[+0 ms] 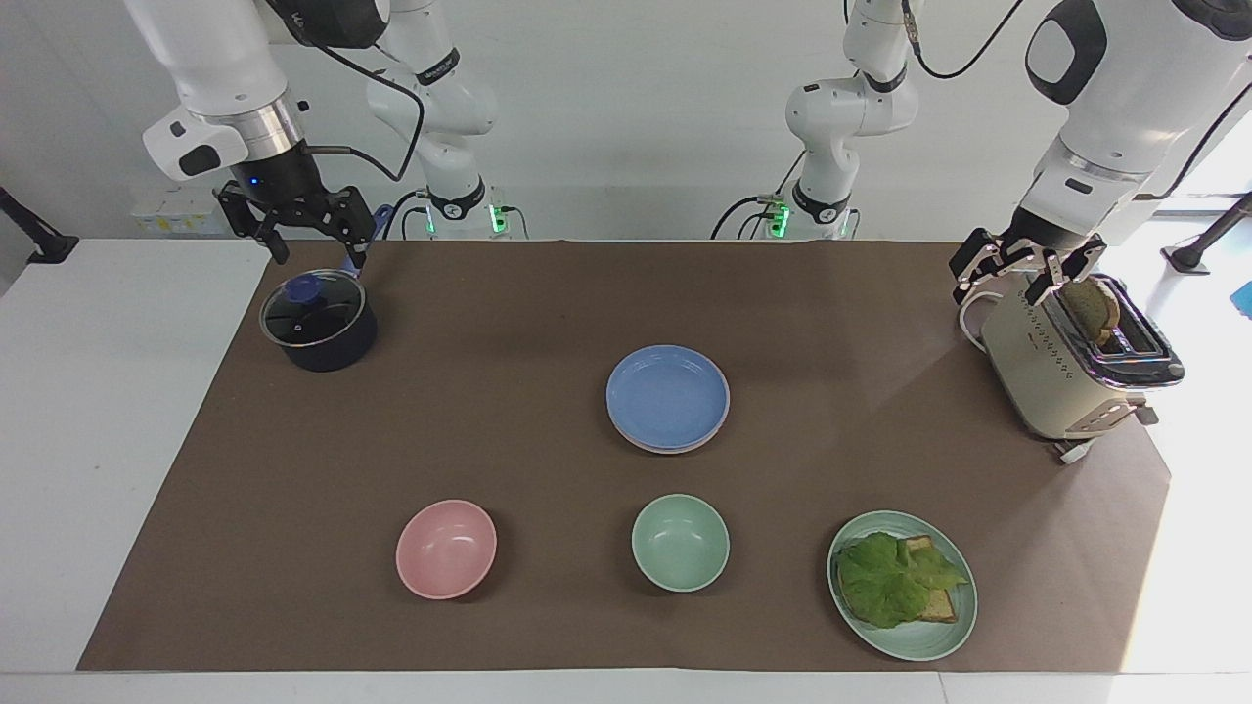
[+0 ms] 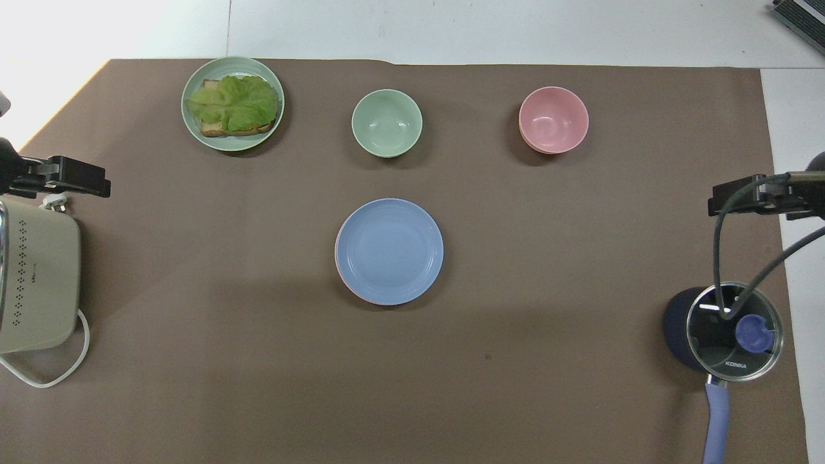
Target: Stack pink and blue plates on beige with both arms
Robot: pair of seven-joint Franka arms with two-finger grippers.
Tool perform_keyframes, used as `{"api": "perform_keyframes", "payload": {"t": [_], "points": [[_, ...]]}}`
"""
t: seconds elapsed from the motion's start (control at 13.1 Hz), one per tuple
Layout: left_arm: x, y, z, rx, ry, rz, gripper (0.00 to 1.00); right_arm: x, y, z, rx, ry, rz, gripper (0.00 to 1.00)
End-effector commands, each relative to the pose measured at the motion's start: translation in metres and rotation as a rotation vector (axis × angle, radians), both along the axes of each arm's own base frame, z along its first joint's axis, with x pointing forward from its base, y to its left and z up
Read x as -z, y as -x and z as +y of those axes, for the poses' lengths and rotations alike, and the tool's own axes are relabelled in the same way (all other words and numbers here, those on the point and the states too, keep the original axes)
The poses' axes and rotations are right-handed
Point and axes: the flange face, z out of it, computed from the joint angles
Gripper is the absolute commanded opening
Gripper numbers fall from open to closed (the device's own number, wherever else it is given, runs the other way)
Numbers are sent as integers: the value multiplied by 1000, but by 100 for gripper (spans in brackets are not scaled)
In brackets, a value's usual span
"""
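Note:
The blue plate [image 1: 668,395] [image 2: 389,250] lies in the middle of the mat, on top of a stack. A thin rim of the pink plate [image 1: 675,451] [image 2: 337,260] shows under it. The beige plate is hidden beneath them. My right gripper [image 1: 316,256] [image 2: 747,196] hangs open and empty over the dark pot [image 1: 318,325]. My left gripper [image 1: 1000,286] [image 2: 71,177] waits open and empty over the toaster [image 1: 1061,367]. Neither gripper is near the stack.
A pink bowl [image 1: 446,548], a mint bowl [image 1: 680,542] and a mint plate with lettuce and toast [image 1: 902,585] stand in a row farther from the robots than the stack. The lidded pot [image 2: 725,332] sits at the right arm's end, the toaster [image 2: 35,277] at the left arm's end.

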Motion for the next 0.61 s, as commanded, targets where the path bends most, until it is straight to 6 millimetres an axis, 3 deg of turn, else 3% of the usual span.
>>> {"api": "perform_keyframes", "payload": {"t": [0.0, 0.53], "points": [[-1, 3, 2, 11, -15, 9, 100, -4, 0, -3, 10, -3, 18, 100], [-1, 3, 2, 11, -15, 9, 100, -5, 5, -8, 20, -12, 21, 100]]}}
